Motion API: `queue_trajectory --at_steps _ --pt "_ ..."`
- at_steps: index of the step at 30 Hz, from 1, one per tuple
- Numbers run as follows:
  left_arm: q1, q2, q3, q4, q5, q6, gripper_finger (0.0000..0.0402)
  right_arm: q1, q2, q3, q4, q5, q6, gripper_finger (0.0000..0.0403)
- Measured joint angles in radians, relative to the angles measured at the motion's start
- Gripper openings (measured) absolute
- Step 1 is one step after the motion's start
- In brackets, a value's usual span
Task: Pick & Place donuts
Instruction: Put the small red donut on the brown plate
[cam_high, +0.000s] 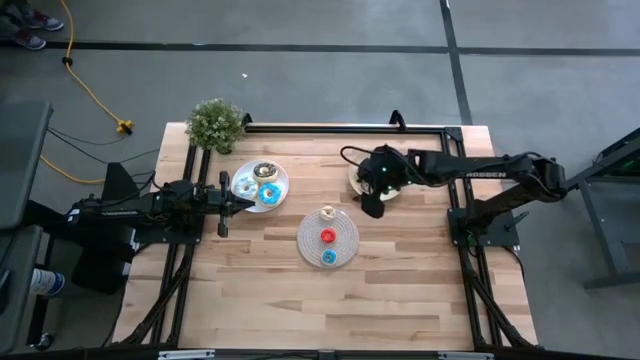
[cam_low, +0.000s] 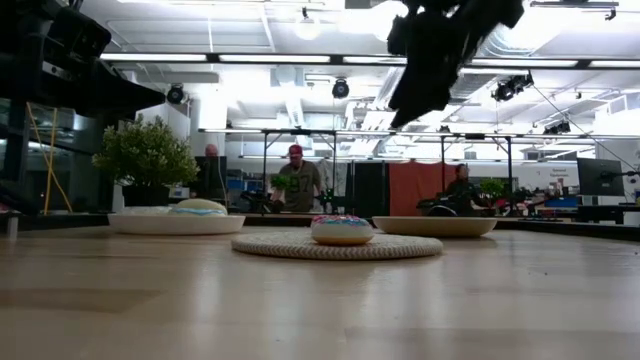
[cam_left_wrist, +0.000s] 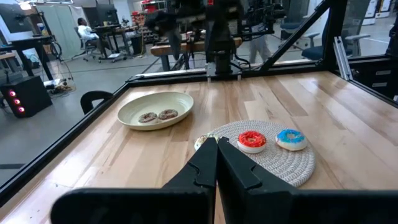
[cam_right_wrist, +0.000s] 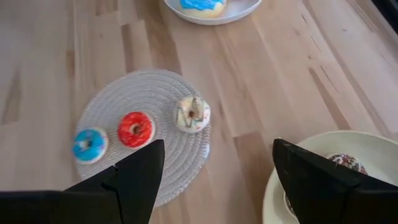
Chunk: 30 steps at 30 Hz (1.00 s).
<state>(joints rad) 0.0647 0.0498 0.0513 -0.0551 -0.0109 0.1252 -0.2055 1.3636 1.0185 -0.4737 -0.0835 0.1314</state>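
3 minis on the mat (cam_high: 343, 245): cream (cam_right_wrist: 192, 114), red (cam_right_wrist: 135, 129), blue (cam_right_wrist: 89, 144), in a row, close but apart. 2 brown donuts (cam_left_wrist: 157, 116) in the yellow-green plate (cam_left_wrist: 134, 116); larger ones on the white plate (cam_high: 279, 190). Right gripper (cam_right_wrist: 219, 180) spread wide and empty, high over the yellow-green plate's edge, minis well apart ahead and below. Left gripper (cam_high: 222, 207) closed on nothing, waiting beside the white plate. Likely risks: a descent onto the cream mini nudging the red neighbour, or fingers closing off-centre and rolling the small ring off the mat.
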Motion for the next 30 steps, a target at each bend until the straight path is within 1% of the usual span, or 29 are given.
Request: queue_trajectory --at_steps 2,9,14,20,22,24,30 --pt "0.000 0.000 0.000 0.000 0.000 0.000 0.0001 0.010 0.000 0.046 -0.053 -0.001 -0.005 0.0291" --pt "0.000 0.000 0.000 0.000 0.000 0.000 0.0001 0.051 0.000 0.173 -0.183 0.002 -0.139 0.0291" --pt "0.000 0.000 0.000 0.000 0.000 0.000 0.0001 0.088 0.000 0.205 -0.228 -0.002 -0.298 0.0291" --pt "0.000 0.000 0.000 0.000 0.000 0.000 0.0001 0.123 0.024 0.206 -0.219 0.003 -0.496 0.0291" --pt "0.000 0.000 0.000 0.000 0.000 0.000 0.0001 0.134 0.044 0.209 -0.215 0.007 -0.530 0.0291" --pt "0.000 0.000 0.000 0.000 0.000 0.000 0.0001 0.144 0.073 0.243 -0.239 0.015 -0.540 0.0291" --pt "0.000 0.000 0.000 0.000 0.000 0.000 0.0001 0.168 0.215 0.442 -0.389 0.057 -0.586 0.0291"
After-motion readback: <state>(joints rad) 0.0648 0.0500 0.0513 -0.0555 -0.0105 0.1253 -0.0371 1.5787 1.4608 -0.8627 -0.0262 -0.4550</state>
